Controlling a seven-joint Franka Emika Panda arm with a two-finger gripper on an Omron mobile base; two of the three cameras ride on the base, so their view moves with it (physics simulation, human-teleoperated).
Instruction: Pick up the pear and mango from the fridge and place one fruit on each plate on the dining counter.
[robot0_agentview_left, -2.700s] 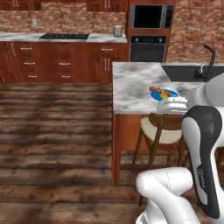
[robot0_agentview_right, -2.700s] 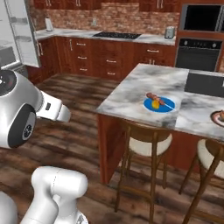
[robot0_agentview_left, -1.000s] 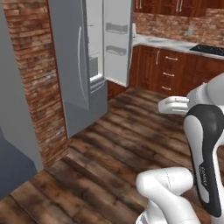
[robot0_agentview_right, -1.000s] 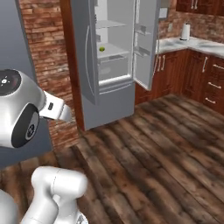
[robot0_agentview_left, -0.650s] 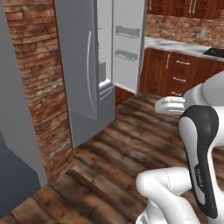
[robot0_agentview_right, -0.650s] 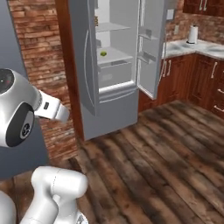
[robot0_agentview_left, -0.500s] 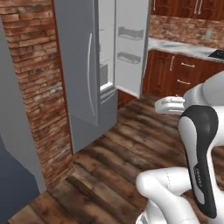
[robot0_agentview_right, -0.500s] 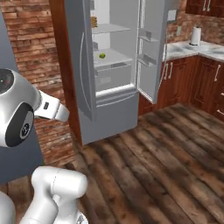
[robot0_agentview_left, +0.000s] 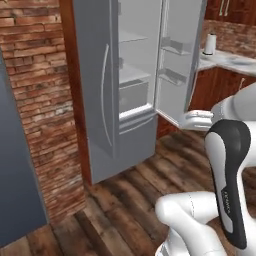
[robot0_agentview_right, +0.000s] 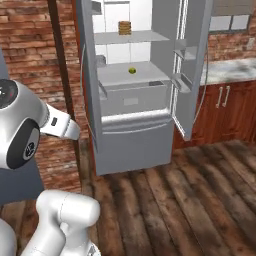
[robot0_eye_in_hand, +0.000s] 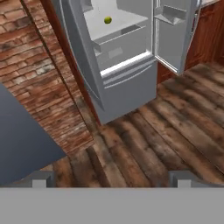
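The grey fridge (robot0_agentview_right: 134, 134) stands with both doors open, its white inside facing me (robot0_agentview_left: 131, 90) (robot0_eye_in_hand: 127, 83). The pear (robot0_agentview_right: 132, 70), small and yellow-green, lies alone on a middle glass shelf and sits near the top of the hand view (robot0_eye_in_hand: 107, 20). My gripper (robot0_eye_in_hand: 111, 180) is open, nothing between its fingertips, well back from the fridge and high over the wooden floor. The mango, the plates and the dining counter are out of view.
A stack of brown ridged discs (robot0_agentview_right: 124, 27) sits on the shelf above. A brick wall (robot0_agentview_left: 45, 100) and a dark grey panel (robot0_eye_in_hand: 22, 140) flank the fridge's left. Right of it run red-brown cabinets (robot0_agentview_right: 225, 105) under a counter carrying a white roll (robot0_agentview_left: 211, 44). Wooden floor (robot0_eye_in_hand: 166, 131) lies open ahead.
The whole picture has shifted as the base came round toward the fridge, which now looks larger and more head-on. The gripper stays open and empty.
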